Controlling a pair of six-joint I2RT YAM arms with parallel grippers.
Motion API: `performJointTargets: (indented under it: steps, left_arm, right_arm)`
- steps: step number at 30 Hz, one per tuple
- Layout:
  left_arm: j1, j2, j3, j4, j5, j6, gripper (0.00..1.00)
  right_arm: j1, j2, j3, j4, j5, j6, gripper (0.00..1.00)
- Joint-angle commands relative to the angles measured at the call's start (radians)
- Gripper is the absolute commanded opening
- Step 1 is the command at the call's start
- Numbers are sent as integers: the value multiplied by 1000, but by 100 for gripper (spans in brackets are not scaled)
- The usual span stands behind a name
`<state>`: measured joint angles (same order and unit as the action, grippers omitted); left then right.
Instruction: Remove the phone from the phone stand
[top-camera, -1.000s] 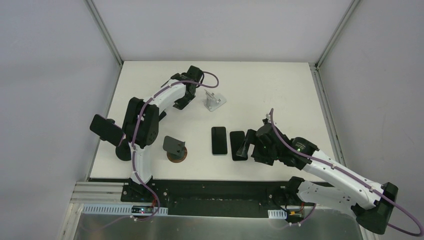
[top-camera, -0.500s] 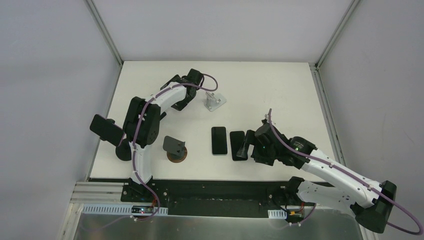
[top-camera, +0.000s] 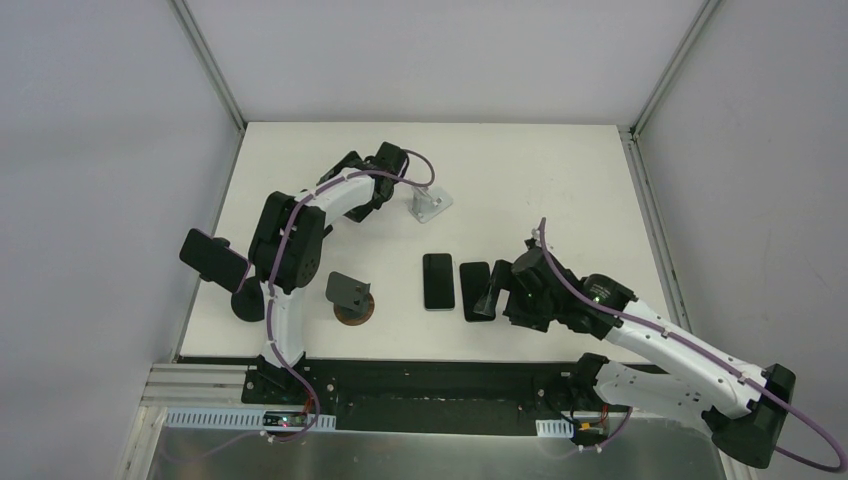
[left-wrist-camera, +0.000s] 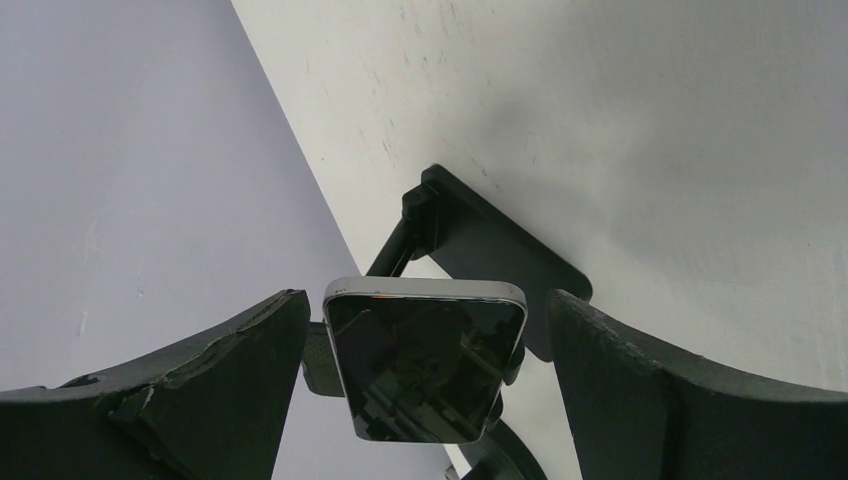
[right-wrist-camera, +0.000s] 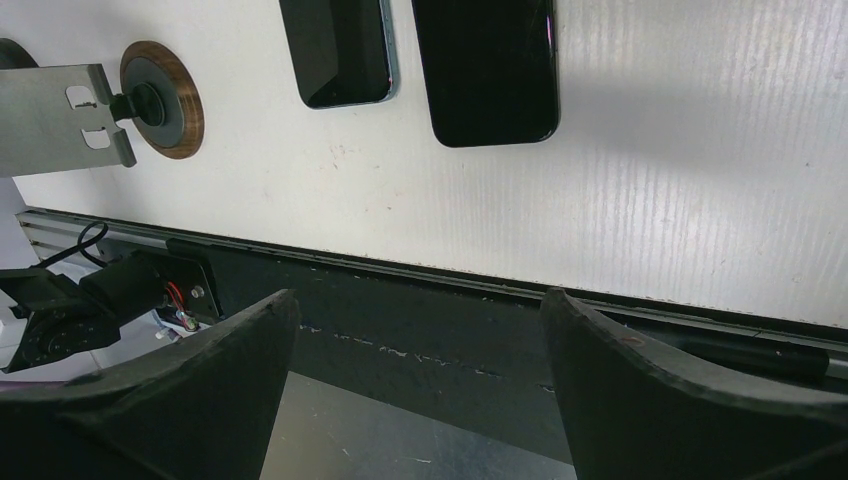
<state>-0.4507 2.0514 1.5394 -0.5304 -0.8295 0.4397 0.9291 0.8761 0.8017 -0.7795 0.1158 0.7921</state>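
Overhead view of a white worktop (top-camera: 540, 180) in a walled cell, with two robot arms rising from the bottom edge. Under the left arm, a dark phone (top-camera: 212, 259) sits tilted in a black phone stand (top-camera: 243, 303), hidden from above. The left arm (top-camera: 300, 215) arches to the upper centre, its fingers close to the phone.

In the left wrist view, the left hand (left-wrist-camera: 427, 300) is spread wide and holds nothing. The phone shows at lower centre, framed between the two fingers and close to them.

The right hand (right-wrist-camera: 417, 300), also wide and empty, hovers at the lower right of the overhead view, next to two flat phones (top-camera: 455, 285). A silver stand (top-camera: 428, 203) and a grey stand (top-camera: 350, 294) hold nothing.

This looks like the approach to the grasp. To do it well, the left hand should probably keep the phone centred between its fingers as it advances. It should then close on the two long edges above the cradle. Lifting along the stand's slope, not sideways, should clear the lip. A sideways pull could tip the stand.
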Motion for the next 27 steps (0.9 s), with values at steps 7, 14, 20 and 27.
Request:
performJointTargets:
  steps: [7, 14, 20, 27]
  left_arm:
    - [12, -19, -49, 16, -46, 1, 91]
    - [20, -30, -65, 25, -45, 9, 90]
    - [24, -50, -84, 31, -53, 5, 89]
    - [24, -64, -96, 41, -73, -5, 89]
  right_arm:
    - [-1, -17, 9, -23, 5, 7, 93]
    - [-2, -19, 1, -20, 2, 10, 93]
    - [-2, -18, -3, -14, 1, 10, 93]
    - [-2, -3, -2, -5, -13, 10, 93]
